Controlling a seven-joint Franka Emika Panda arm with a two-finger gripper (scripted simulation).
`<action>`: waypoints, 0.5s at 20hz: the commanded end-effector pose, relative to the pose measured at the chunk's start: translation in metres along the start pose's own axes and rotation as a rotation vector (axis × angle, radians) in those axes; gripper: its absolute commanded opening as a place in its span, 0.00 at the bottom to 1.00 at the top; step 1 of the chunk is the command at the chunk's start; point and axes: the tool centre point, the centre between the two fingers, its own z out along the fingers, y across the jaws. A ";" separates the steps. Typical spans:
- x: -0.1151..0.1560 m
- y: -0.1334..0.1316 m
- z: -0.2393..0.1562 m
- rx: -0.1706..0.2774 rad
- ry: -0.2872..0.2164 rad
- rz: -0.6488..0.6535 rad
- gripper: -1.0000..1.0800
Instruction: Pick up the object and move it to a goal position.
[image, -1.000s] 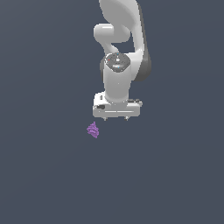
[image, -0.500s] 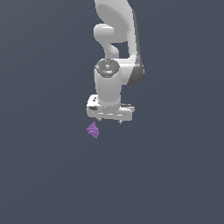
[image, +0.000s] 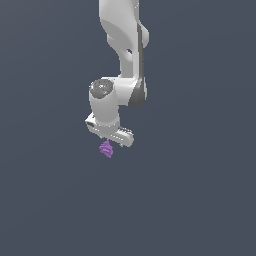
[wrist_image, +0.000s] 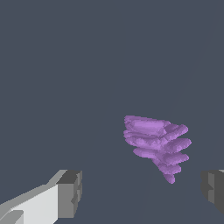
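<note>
Surface: plain dark grey-blue ground (image: 200, 200), uniform, no edges or walls visible. Purple object (image: 106, 149) lies on ground, jagged, layered ridges clear in wrist view (wrist_image: 155, 144). Gripper (image: 111, 140) directly above it, close; contact not discernible. Fingers (wrist_image: 70, 192) spread wide, released, object between them in wrist view, untouched. White arm (image: 122, 55) rises behind.

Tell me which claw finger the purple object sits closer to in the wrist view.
The purple object sits nearer the dark finger at the frame's edge, not the white-backed finger.

tool (image: 111, 140) lowered, shifted directly above object (image: 106, 149)
</note>
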 end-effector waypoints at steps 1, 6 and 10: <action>0.003 0.012 0.007 -0.001 0.005 0.057 0.96; 0.005 0.024 0.014 -0.003 0.010 0.115 0.96; 0.005 0.025 0.014 -0.004 0.009 0.113 0.96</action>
